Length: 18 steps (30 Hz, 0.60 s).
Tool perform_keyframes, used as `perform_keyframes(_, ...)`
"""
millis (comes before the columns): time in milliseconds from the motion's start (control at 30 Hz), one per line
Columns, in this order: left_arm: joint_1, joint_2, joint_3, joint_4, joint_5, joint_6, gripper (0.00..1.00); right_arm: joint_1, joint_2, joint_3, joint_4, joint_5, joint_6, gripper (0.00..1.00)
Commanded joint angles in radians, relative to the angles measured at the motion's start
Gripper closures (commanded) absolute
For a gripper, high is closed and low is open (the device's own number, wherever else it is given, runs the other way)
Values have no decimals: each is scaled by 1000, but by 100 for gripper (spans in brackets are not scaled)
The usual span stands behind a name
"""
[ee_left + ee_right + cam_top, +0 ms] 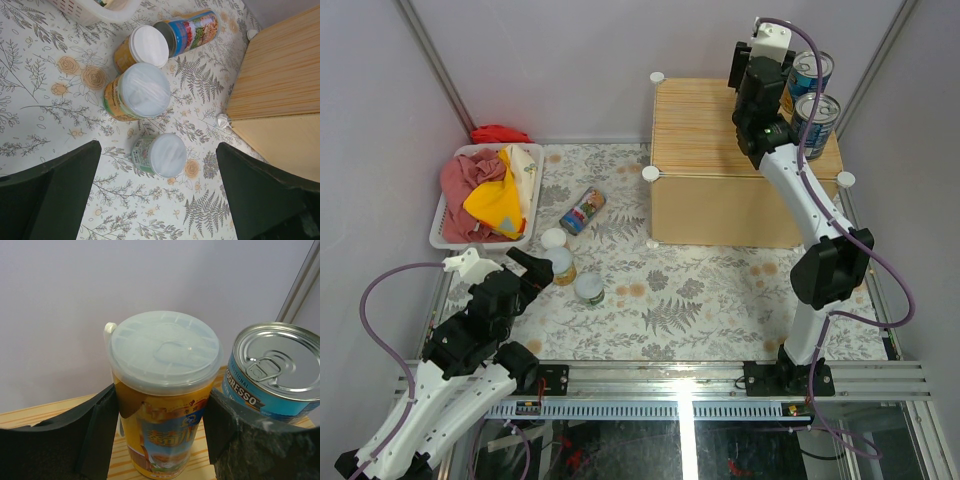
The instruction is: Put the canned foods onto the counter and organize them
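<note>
A: So, what does the right pincer (160,435) hold?

B: It is clenched on an orange-yellow jar (165,390), upright and lid up, over the wood-grain desk (700,130). A blue tin (275,370) stands just to that pincer's right, close beside the jar.

A: And the left pincer (159,147)?

B: Released, jaws spread wide. The short can (167,156) stands upright out ahead of it, well below the jaws. Two more jars (142,90) stand just ahead, and the slim can (192,30) lies on its side beyond them.

A: Which arm is nearer those?

B: The left one. The right probably needs only to let go, clear of the tin.
</note>
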Motion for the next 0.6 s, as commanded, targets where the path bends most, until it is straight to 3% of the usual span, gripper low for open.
perform_keyframes(0,-11,-6,6,4,-38,-12,0,-9,-26,51,233,-8,-1,100)
perform_keyframes(467,-19,-6,10,-1,-44,-12,0,-19,22,69,219,-13,11,100)
perform_keyframes(567,-20,-4,10,-1,-44,-12,0,-19,5,40,219,-17,17,94)
